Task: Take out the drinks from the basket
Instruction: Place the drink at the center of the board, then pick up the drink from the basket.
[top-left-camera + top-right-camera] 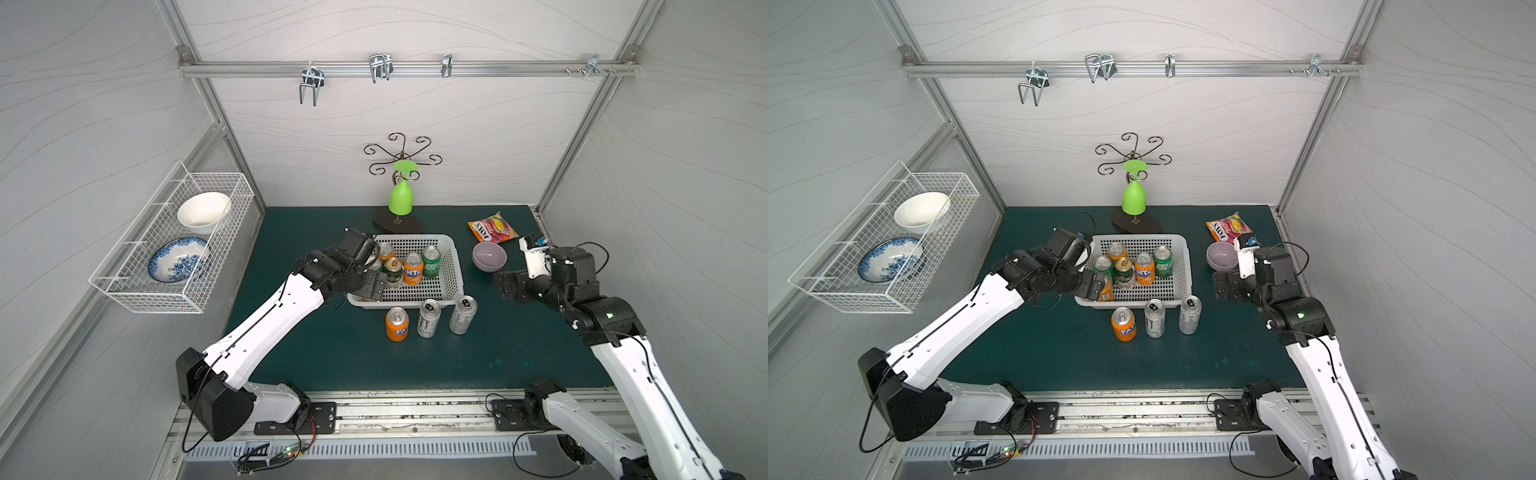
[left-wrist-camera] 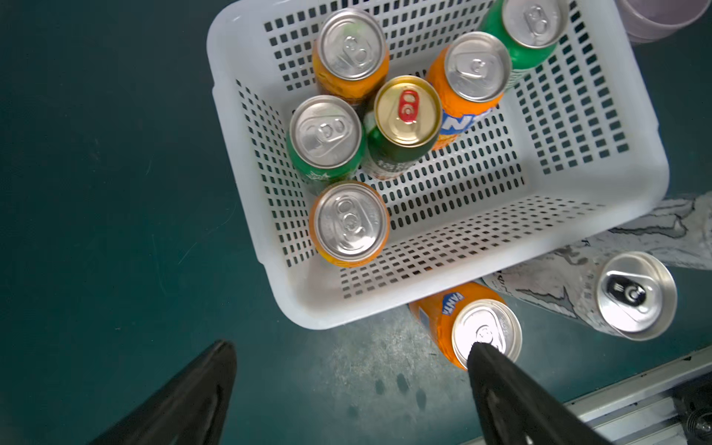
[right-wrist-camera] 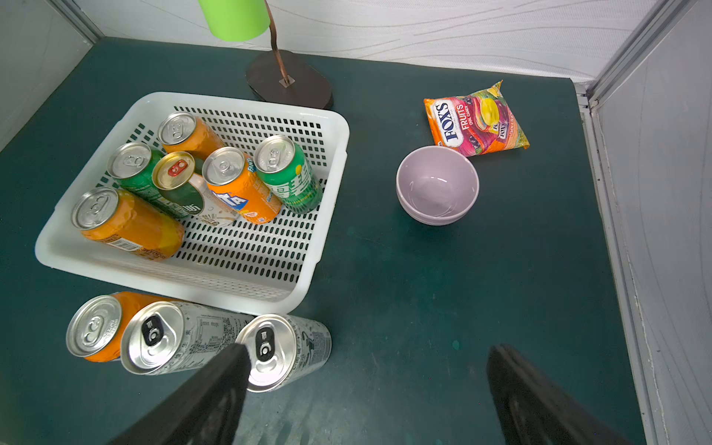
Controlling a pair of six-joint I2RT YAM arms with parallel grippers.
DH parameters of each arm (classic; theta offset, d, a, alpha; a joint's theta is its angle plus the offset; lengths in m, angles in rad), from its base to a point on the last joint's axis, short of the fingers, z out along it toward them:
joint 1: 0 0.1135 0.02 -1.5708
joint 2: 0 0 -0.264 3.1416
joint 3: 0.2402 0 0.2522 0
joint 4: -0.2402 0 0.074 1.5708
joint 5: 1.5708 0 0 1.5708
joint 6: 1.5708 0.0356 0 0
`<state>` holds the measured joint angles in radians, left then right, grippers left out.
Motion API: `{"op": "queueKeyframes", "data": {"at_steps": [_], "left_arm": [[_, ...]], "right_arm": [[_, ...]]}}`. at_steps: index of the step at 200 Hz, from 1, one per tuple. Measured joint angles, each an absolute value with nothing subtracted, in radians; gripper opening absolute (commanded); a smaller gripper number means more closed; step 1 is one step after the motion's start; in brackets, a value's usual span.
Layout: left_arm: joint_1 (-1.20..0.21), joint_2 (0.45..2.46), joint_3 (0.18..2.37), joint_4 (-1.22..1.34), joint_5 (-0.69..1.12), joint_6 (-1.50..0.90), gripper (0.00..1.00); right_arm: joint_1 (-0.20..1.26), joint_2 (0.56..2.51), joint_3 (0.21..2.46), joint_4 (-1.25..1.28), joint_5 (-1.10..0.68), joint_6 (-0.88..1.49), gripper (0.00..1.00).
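dark green tabletop (image 1: pixel 519 353), white walls. basket (image 1: pixel 453 270) mid-tabletop holding six drinks (image 3: pixel 227 185); three more drinks (image 1: pixel 429 318) stand just outside its near rim. beside it: lilac bowl (image 1: pixel 489 256), snack packet (image 1: pixel 493 227), lamp stand (image 1: pixel 401 199). left hand (image 2: pixel 352 356) spread wide, empty, near basket corner. right hand (image 3: pixel 368 364) spread wide, empty.

Colours on and around dark green mat (image 1: pixel 519 340)

White perforated basket (image 3: pixel 327 162); orange Fanta cans (image 3: pixel 239 192), green cans (image 3: pixel 293 177), gold-topped dark green can (image 2: pixel 404 115); silver-white cans (image 1: pixel 463 316) with black marks; lilac bowl (image 3: pixel 437 185); orange-yellow packet (image 3: pixel 476 119); blue-patterned dish (image 1: pixel 178 259).
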<state>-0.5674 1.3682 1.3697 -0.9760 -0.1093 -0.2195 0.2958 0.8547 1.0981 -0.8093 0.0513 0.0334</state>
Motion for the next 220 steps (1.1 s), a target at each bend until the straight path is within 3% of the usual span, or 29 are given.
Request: {"op": "queueKeyframes", "data": {"at_steps": [88, 220], "left_arm": [[-0.501, 1.641, 1.429, -0.967, -0.024, -0.177, 0.98], [-0.497, 1.836, 1.457, -0.914, -0.023, -0.172, 0.91]], "right_arm": [[0.296, 0.854, 1.098, -0.809, 0.051, 0.033, 0.99], [0.296, 0.85, 1.087, -0.808, 0.051, 0.033, 0.99]]}}
